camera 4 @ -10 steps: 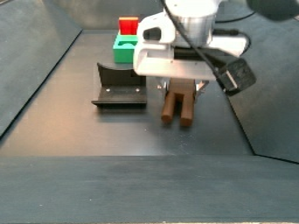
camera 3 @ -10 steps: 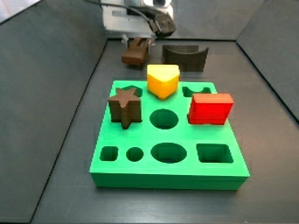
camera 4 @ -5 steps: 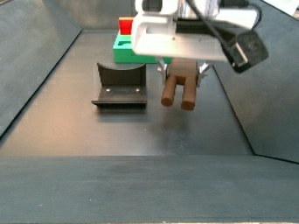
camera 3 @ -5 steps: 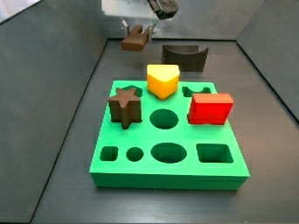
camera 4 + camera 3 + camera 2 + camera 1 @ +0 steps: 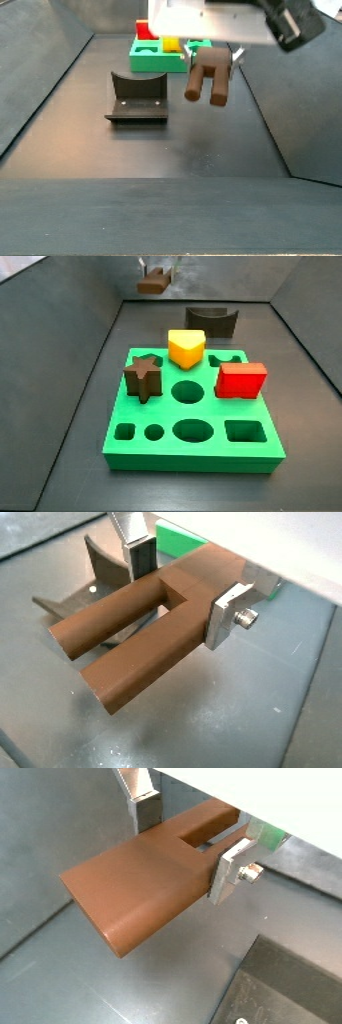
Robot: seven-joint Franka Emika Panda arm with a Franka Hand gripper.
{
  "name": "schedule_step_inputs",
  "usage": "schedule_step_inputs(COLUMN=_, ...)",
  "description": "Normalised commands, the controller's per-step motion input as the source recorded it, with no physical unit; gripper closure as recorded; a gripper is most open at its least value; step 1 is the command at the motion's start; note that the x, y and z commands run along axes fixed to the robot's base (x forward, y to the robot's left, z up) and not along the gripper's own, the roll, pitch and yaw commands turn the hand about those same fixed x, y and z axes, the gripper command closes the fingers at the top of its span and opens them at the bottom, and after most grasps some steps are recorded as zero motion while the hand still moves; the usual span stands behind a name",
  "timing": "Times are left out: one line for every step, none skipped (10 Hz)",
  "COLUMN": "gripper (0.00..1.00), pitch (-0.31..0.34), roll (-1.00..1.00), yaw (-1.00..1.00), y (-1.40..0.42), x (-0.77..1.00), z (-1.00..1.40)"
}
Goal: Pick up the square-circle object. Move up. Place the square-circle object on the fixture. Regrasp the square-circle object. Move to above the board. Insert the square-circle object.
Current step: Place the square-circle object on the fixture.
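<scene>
While my gripper (image 5: 211, 62) clamps the square-circle object (image 5: 207, 78) high above the dark grey floor (image 5: 147, 160), I see the fixture (image 5: 136, 98) and green board (image 5: 194, 406) resting below.

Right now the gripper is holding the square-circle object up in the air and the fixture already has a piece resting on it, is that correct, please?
Not quite. The gripper does hold the square-circle object in the air, but the fixture is bare, as a side view shows.
</scene>
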Motion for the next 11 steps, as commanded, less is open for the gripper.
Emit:
schedule_step_inputs(gripper=1.00, pitch=0.059, roll=0.10, yaw=0.00, y=0.00, x=-0.02, z=1.00)
schedule_step_inputs(gripper=1.00, pitch=0.068, roll=0.11, yaw=0.01, y=0.00, x=-0.02, z=0.85)
schedule_step_inputs(gripper=1.00, pitch=0.075, roll=0.10, yaw=0.02, y=0.00, x=-0.02, z=0.71)
schedule_step_inputs(gripper=1.00, pitch=0.085, roll=0.11, yaw=0.03, y=0.00, x=-0.01, z=0.52)
schedule_step_inputs(gripper=1.00, pitch=0.091, roll=0.11, yaw=0.03, y=0.00, x=0.00, z=0.42)
schedule_step_inputs(gripper=1.00, pitch=0.101, roll=0.10, yaw=0.03, y=0.00, x=0.01, z=0.23)
schedule_step_inputs(gripper=1.00, pitch=-0.091, roll=0.07, yaw=0.86, y=-0.76, x=1.00, z=-0.88)
schedule_step_inputs(gripper=1.00, pitch=-0.095, roll=0.07, yaw=0.79, y=-0.73, x=1.00, z=-0.90)
schedule_step_inputs(gripper=1.00, pitch=-0.090, roll=0.06, yaw=0.65, y=-0.65, x=1.00, z=-0.87)
schedule_step_inputs(gripper=1.00, pitch=-0.049, roll=0.03, yaw=0.38, y=-0.43, x=1.00, z=-0.79)
schedule_step_inputs(gripper=1.00, pitch=-0.009, roll=0.02, yaw=0.17, y=-0.16, x=0.88, z=-0.56)
